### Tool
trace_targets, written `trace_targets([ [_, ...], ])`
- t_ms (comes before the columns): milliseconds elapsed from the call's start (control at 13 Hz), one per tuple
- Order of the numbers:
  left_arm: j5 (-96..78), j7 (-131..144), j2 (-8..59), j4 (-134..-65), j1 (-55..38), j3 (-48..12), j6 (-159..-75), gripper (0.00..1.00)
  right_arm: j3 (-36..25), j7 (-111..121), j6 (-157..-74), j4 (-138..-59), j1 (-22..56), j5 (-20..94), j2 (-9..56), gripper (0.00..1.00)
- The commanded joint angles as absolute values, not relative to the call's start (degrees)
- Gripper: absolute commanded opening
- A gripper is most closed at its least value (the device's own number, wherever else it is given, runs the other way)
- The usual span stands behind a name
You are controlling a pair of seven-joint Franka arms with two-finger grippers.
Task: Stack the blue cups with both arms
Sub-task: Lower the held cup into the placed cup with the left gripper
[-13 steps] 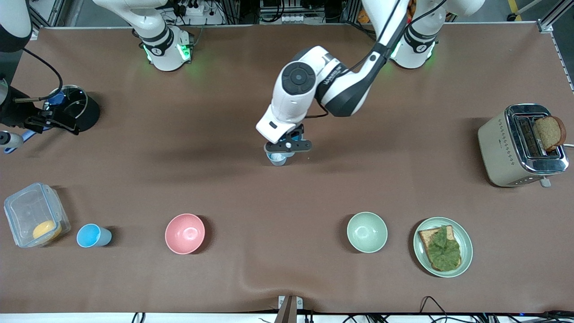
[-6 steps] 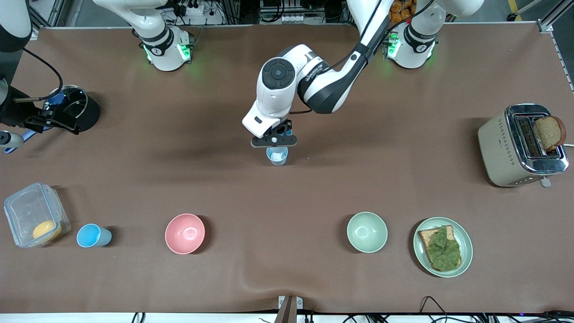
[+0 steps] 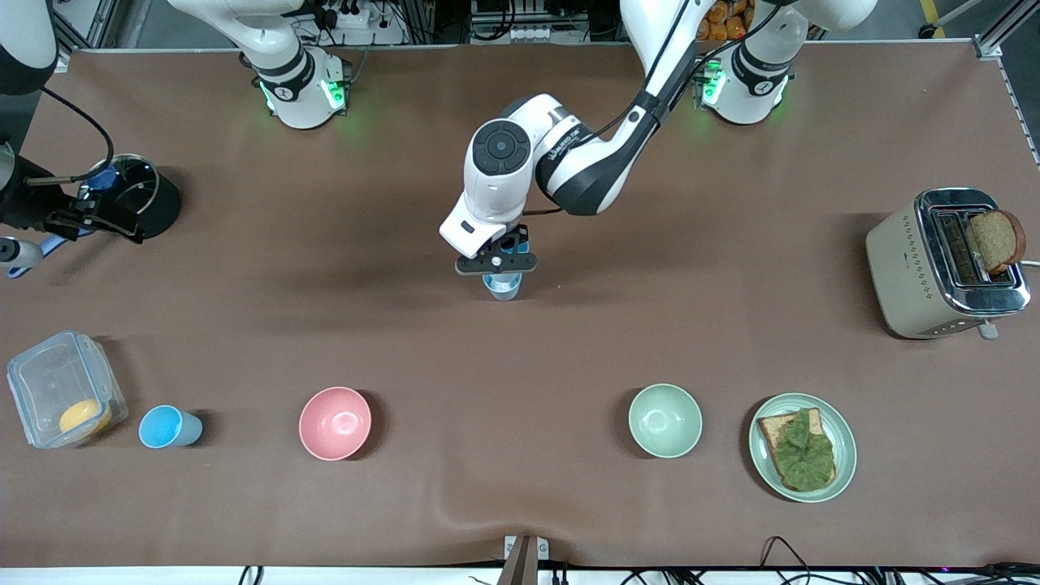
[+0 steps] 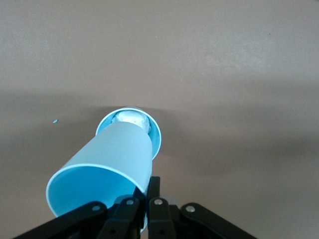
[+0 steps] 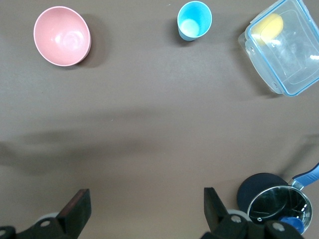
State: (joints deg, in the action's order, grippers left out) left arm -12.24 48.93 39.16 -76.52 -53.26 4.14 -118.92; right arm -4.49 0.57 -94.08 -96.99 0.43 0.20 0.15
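My left gripper (image 3: 497, 262) is over the middle of the table, shut on the rim of a tilted light-blue cup (image 4: 104, 169). That cup's base sits at the mouth of a second blue cup (image 3: 504, 288) standing on the table. In the left wrist view this standing cup (image 4: 155, 139) shows a whitish patch inside. A third blue cup (image 3: 169, 426) stands near the front edge at the right arm's end, and also shows in the right wrist view (image 5: 194, 20). My right gripper (image 5: 144, 211) is open and empty, held high near the black pot; in the front view it (image 3: 114, 221) waits there.
A pink bowl (image 3: 335, 422) and a pale green bowl (image 3: 665, 420) stand near the front edge. A plate with toast and greens (image 3: 802, 447) and a toaster (image 3: 942, 264) are at the left arm's end. A clear container (image 3: 65, 388) and a black pot (image 3: 142, 199) are at the right arm's end.
My left arm's wrist has swung toward the right arm's end, and the gripper with its cup has settled a little closer over the standing cup. The right arm has not moved.
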Motion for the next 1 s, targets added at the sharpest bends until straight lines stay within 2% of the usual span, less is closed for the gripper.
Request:
trace_targets([
  [0,-13.4,49.7,40.5,-74.7,-54.0,4.9,-119.3,0.00,-4.0,1.1,-93.4,-96.5,-0.4,-0.7,0.1,1.00],
  [77,-13.4,49.7,40.5,-74.8,-54.0,4.9,-119.5,0.03,-4.0,1.1,-93.4,-96.5,-0.4,-0.7,0.1,1.00],
  [231,-13.4,49.7,40.6,-74.8,-54.0,4.9,-119.7,0.18,-4.0,1.0,-93.4,-96.5,-0.4,-0.7,0.1,1.00],
  [692,-13.4,49.7,40.5,-75.1,-53.9,5.0,-119.6,0.22,-4.0,1.0,-93.3,-96.5,-0.4,-0.7,0.1,1.00],
  [846,-13.3,49.6,38.6,-75.4,-53.3,5.3,-118.9,0.34,-4.0,1.0,-93.3,-96.5,-0.4,-0.7,0.1,1.00],
  [923,-13.2,49.6,37.2,-75.9,-52.7,5.5,-118.6,0.45,-4.0,1.0,-93.3,-96.5,-0.4,-0.7,0.1,1.00],
])
